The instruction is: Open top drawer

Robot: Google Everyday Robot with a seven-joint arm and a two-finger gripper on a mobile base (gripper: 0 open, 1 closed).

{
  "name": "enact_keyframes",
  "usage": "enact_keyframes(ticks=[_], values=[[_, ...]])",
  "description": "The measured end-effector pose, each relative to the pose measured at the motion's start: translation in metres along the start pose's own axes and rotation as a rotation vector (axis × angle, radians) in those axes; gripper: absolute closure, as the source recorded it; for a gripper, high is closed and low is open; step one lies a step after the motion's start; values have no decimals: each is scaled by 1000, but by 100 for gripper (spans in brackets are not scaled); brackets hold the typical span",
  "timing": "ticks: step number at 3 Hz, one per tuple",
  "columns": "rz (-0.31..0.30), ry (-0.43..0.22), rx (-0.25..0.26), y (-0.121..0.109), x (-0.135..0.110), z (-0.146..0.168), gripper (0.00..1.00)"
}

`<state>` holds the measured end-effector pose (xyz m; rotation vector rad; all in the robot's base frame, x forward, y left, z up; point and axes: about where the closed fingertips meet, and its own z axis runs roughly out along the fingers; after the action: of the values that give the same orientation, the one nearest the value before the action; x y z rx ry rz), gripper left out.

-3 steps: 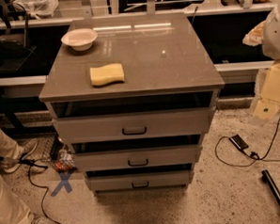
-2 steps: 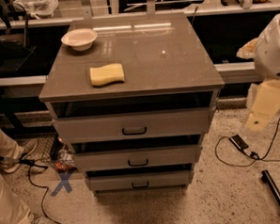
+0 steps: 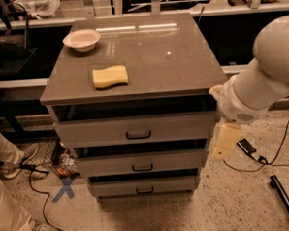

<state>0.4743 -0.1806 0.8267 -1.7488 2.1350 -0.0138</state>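
Top drawer point(image 3: 97, 132) beneath sponge point(image 3: 110, 76), bowl point(image 3: 82, 40); jaws right of cabinet point(image 3: 151, 59).

The robot's arm point(image 3: 274, 64) comes in from the right edge of the frame. Its thick, rounded white link fills the upper right and slants down and to the left. At the lower end the link narrows into a white wrist point(image 3: 237, 106), ringed with a ribbed collar, well to the right of the middle of the frame. Below the wrist hangs the gripper point(image 3: 225, 143), a pale cream piece. It points straight down with a slight lean to the left and sits in the lower right, above the floor.
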Motion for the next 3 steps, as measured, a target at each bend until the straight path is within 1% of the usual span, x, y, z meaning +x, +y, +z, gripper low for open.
enact_keyframes(ticks=[1,2,3], values=[[-13,-35,-27,-6,-10,68,0],[-14,-35,-27,-6,-10,68,0],[-18,-11,-15,-7,-9,80,0]])
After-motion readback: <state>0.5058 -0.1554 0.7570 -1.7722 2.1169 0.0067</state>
